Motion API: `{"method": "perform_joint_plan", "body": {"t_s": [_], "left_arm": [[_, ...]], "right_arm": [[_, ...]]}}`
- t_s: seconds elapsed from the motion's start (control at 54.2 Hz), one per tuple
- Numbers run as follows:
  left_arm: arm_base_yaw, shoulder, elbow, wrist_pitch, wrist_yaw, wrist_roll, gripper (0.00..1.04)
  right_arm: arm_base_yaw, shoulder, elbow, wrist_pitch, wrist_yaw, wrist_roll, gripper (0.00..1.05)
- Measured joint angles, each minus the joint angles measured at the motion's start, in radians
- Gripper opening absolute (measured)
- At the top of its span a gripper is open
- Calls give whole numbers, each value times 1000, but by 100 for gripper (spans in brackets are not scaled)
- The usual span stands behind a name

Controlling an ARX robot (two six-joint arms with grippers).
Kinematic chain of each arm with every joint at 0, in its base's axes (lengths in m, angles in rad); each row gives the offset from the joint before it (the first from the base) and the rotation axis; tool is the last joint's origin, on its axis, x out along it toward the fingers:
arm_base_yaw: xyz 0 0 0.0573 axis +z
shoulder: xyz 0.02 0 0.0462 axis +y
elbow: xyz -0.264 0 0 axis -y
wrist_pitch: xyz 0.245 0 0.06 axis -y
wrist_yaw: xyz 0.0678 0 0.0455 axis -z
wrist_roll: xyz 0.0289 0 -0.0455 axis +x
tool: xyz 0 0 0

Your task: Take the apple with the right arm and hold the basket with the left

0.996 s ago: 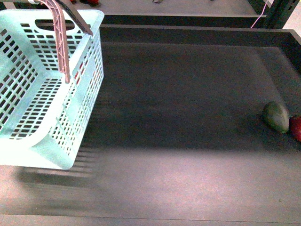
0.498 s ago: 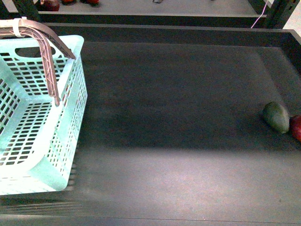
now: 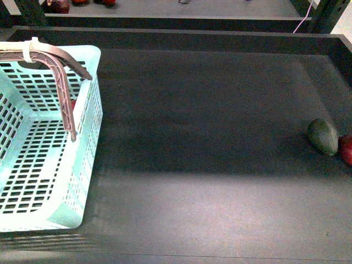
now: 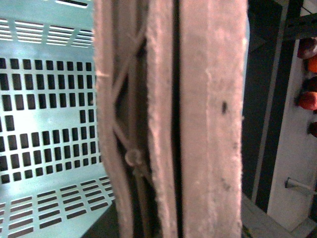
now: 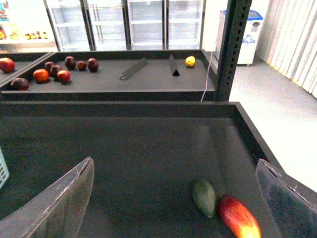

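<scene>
Dark matte tray-table (image 3: 209,137) with raised black edges is filling the front view; beyond it, in the right wrist view, a second dark shelf (image 5: 148,79) is carrying scattered fruit, with glass-door fridges (image 5: 124,22) behind and a dark upright post (image 5: 230,47).

Basket (image 3: 82,165) is sitting at the left near corner of the table, pale mint-turquoise plastic, slotted walls, an oval hand-hole on its far wall. Its two brown ribbed handles (image 3: 58,60) are swung up together over the rim, with a white tie around them at the far left.

Apple (image 5: 237,216) is lying at the far right of the table, red with a yellow-orange patch, glossy, looking elongated from this angle. In the front view only its red edge (image 3: 346,149) is showing at the frame border. It is touching or just beside the dull green oval fruit (image 3: 323,136) on its left.

Right gripper (image 5: 173,198) is hanging spread wide, translucent fingers (image 5: 64,198) apart, holding nothing, above the table short of the apple.

Left wrist view is packed with the brown handles (image 4: 198,119) close up, basket wall (image 4: 49,109) behind. Left gripper itself isn't showing, so cannot tell how its jaws are standing.
</scene>
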Motion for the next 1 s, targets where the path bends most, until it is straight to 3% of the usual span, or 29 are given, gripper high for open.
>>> {"method": "perform_joint_plan", "body": {"t_s": [0.424, 0.922, 0.996], "left_arm": [[-19, -156, -39, -118, 41, 12, 99], [-10, -407, -156, -172, 98, 166, 98], [2, -416, -270, 119, 237, 383, 88]], "right_arm": [[0, 0, 0, 0, 0, 0, 96], [0, 0, 0, 0, 0, 0, 96], [0, 0, 0, 0, 0, 0, 96]]}}
